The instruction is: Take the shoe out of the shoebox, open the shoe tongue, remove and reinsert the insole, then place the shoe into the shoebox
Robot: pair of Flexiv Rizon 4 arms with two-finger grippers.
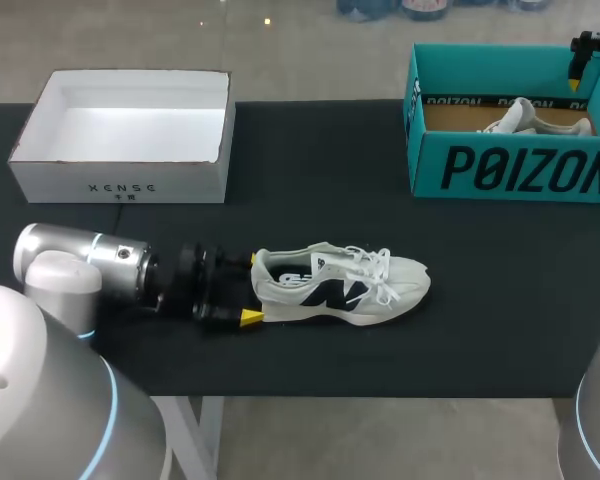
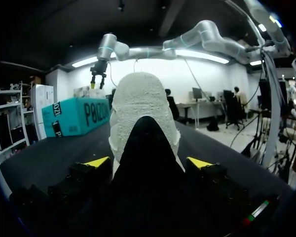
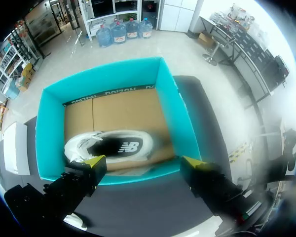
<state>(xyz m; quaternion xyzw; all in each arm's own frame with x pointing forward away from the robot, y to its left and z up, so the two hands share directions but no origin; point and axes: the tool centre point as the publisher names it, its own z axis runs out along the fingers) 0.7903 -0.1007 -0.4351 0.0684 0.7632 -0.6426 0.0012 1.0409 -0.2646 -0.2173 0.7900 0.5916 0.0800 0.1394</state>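
Your left arm [image 1: 75, 262] and right arm [image 2: 202, 37] are smooth silver-grey tubes with thin pale-blue rings at the joints. The left gripper [image 2: 148, 162] and right gripper [image 3: 144, 162] are black and blocky, with wedge-shaped yellow fingertips [image 3: 94, 161] and a small red-and-green mark each.

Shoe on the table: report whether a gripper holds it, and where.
Not held. The left gripper straddles the heel of the shoe, but is still open. The right gripper, open over the teal shoebox, holds nothing.

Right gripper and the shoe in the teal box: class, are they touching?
Apart. The head view shows the right gripper up by the teal box rim, while the shoe lies down on the box floor.
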